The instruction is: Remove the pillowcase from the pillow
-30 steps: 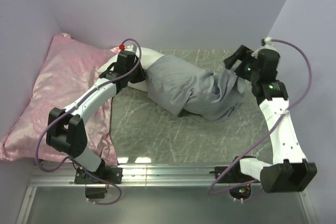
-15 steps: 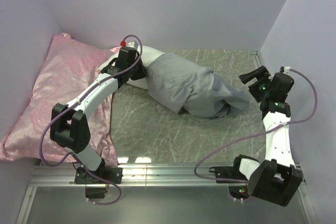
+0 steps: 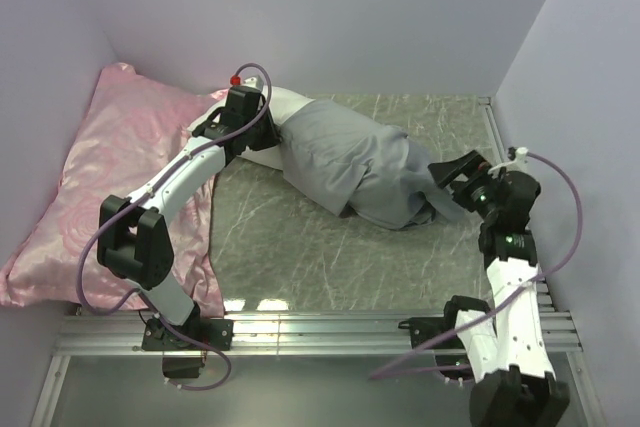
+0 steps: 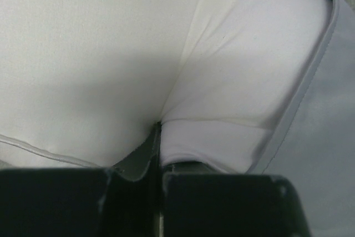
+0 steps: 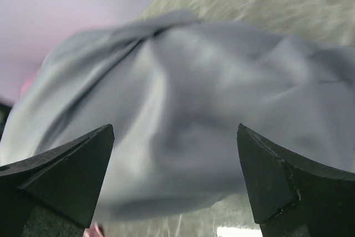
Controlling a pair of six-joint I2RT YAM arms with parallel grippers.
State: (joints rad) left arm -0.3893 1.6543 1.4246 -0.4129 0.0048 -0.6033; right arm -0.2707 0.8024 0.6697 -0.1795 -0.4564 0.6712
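The white pillow lies at the back of the table, most of it inside the crumpled grey pillowcase. Only its left end sticks out. My left gripper is shut on a fold of that bare end. In the left wrist view the jaws pinch white pillow cloth, and the pillowcase hem runs down the right side. My right gripper is open and empty at the pillowcase's right end. In the right wrist view its fingers stand wide apart in front of the grey fabric.
A pink rose-patterned satin pillow lies against the left wall, under my left arm. The marbled table top shows in front of the pillowcase. Lilac walls close the back and both sides. A metal rail runs along the near edge.
My right gripper let go of the pillowcase's right end, drew back to the right, then came round lower and nearer, facing that end. The end slumped. The left gripper barely moved.
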